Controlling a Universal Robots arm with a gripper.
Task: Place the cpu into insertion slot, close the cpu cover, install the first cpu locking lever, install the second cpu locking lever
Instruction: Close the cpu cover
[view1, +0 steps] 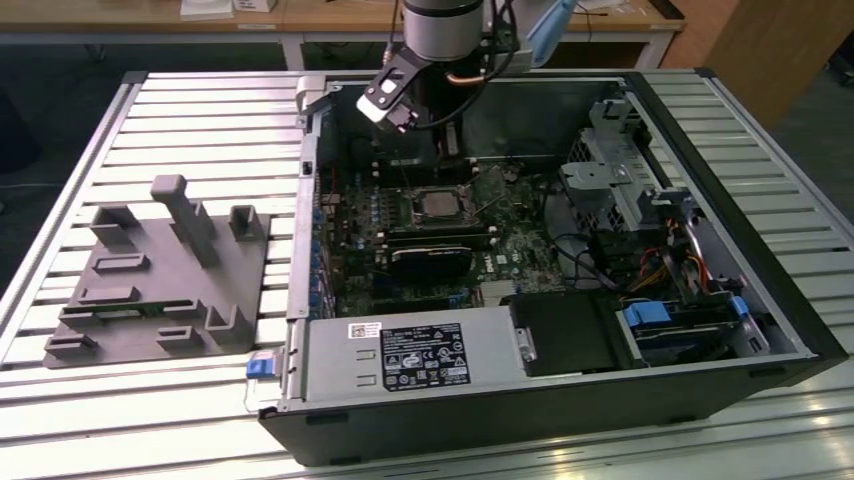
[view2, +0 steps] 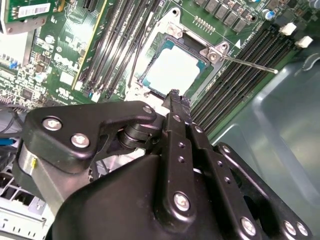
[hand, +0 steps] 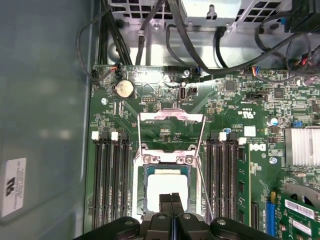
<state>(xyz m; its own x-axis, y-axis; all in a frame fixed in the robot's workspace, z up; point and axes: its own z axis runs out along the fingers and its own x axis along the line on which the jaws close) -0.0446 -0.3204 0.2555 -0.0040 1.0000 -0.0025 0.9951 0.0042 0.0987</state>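
Tool is pinched fully closed, black fingers pressed together with nothing between them. It hangs tip-down just above the small flat square chip with the pale silver-tan top.

That chip lies flat inside the square black insertion slot with the silvery rim, so seating looks done to me. Closed and empty fits a chip that doesn't need carrying.

The thin silvery square cover frame with the cut-out centre stands flipped open on the far side of the slot, which is why the chip's top is bare. In the second wrist view a thin steel lever rod sticks out free from the slot's corner. It isn't hooked down, which I reckon is what lets the frame stand up.

Count: one chip, one slot, one cover frame, one lever rod I can pick out for sure, and one round coin battery.

The open black computer case sits on the slatted metal desk toward the exterior view's right edge. One grey plastic fixture sits near the exterior view's left edge.
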